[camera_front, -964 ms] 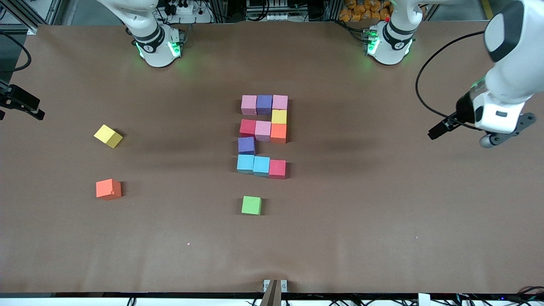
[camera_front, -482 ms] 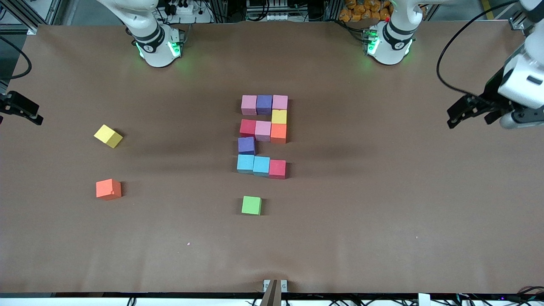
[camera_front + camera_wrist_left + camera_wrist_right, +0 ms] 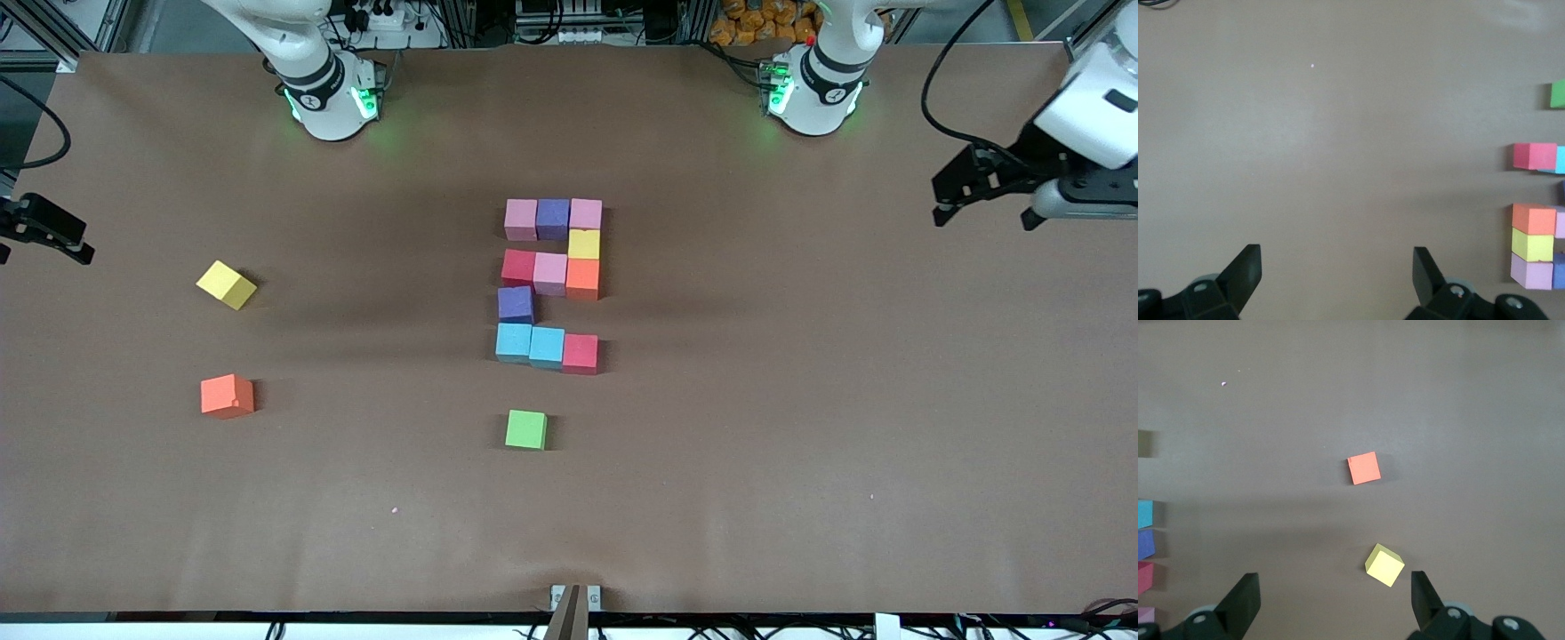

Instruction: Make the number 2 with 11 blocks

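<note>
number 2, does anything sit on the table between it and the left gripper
Nothing visible does. The left gripper hangs open over bare table at the left arm's end, and the brown surface between it and the number 2 holds no cube. The green cube lies nearer the camera, off that path.

Bare table all round the number 2; green cube near its base, loose cubes well apart

Brown table: number 2; loose green cube, yellow cube, orange cube.
</note>
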`<action>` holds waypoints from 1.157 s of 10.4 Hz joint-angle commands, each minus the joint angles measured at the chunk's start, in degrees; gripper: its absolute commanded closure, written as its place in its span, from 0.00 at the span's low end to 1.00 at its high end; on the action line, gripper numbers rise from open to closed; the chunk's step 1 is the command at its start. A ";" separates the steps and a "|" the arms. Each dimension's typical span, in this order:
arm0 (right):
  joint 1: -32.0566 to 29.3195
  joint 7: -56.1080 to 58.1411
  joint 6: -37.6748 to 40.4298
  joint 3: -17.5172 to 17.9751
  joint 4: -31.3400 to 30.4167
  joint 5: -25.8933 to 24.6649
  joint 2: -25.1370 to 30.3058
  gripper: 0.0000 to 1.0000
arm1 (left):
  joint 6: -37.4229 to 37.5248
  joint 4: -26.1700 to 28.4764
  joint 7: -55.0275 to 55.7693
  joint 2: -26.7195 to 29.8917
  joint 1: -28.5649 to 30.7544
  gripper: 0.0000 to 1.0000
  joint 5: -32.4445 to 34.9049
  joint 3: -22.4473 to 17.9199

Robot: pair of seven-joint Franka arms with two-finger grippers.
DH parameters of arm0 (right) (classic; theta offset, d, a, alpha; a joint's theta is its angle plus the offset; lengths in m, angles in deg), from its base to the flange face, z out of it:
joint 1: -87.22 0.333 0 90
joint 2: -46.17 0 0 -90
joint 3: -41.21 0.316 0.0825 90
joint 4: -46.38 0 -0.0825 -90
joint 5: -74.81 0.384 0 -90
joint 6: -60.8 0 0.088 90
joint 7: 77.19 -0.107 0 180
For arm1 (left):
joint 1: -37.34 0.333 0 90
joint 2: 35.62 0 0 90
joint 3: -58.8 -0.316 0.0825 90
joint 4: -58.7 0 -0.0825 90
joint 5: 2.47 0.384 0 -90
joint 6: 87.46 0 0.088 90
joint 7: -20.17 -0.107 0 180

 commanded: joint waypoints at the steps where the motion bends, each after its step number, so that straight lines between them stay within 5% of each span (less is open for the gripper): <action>1: 1.39 -0.25 0.89 -0.01 0.71 -0.10 -0.32 0.00 | 1.96 -2.68 -1.08 -1.62 1.89 0.00 1.18 1.39; 12: 1.92 0.01 0.98 -0.63 2.02 -0.71 -1.29 0.00 | 2.32 -2.24 -1.34 -1.71 2.07 0.00 1.00 1.12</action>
